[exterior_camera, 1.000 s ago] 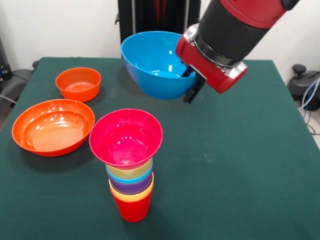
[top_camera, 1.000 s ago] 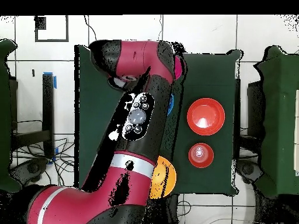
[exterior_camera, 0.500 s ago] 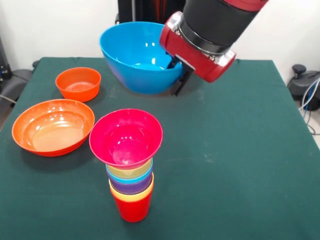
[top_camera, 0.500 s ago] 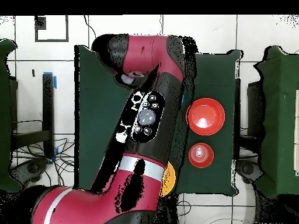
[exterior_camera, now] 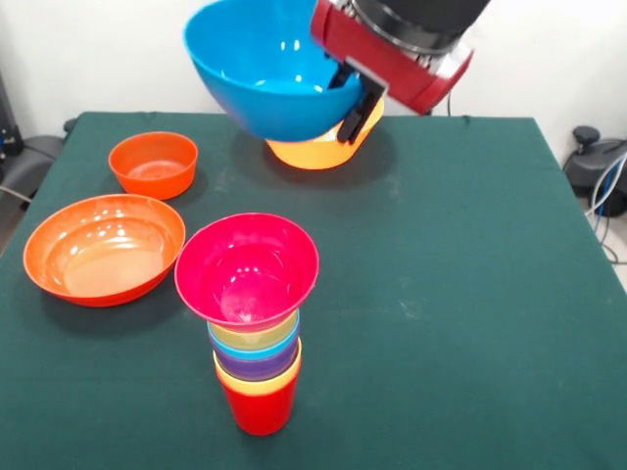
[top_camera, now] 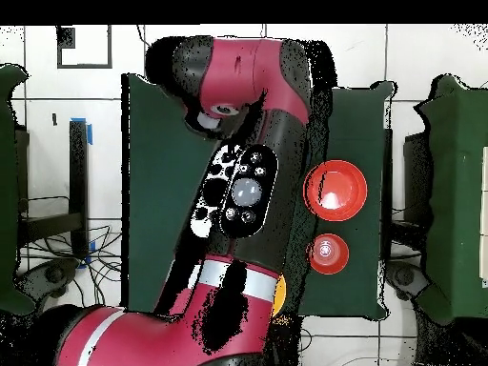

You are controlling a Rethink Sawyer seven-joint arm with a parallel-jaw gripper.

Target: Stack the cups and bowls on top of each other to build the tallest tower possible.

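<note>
My gripper is shut on the rim of the large blue bowl and holds it tilted in the air above the table's far side. Below it, the large yellow-orange bowl rests on the table. The tower stands near the front: a magenta-pink bowl tops nested cups over a red cup. A wide orange bowl and a small orange bowl lie at the left. In the overhead view the arm hides the gripper, blue bowl and tower.
Green cloth covers the table, whose right half is bare. The overhead view shows the wide orange bowl, the small orange bowl and a sliver of the yellow-orange bowl beside the arm.
The gripper has carried the blue bowl upward and leftward in the front view, uncovering the yellow-orange bowl behind it. The tower and the orange bowls have not moved.
</note>
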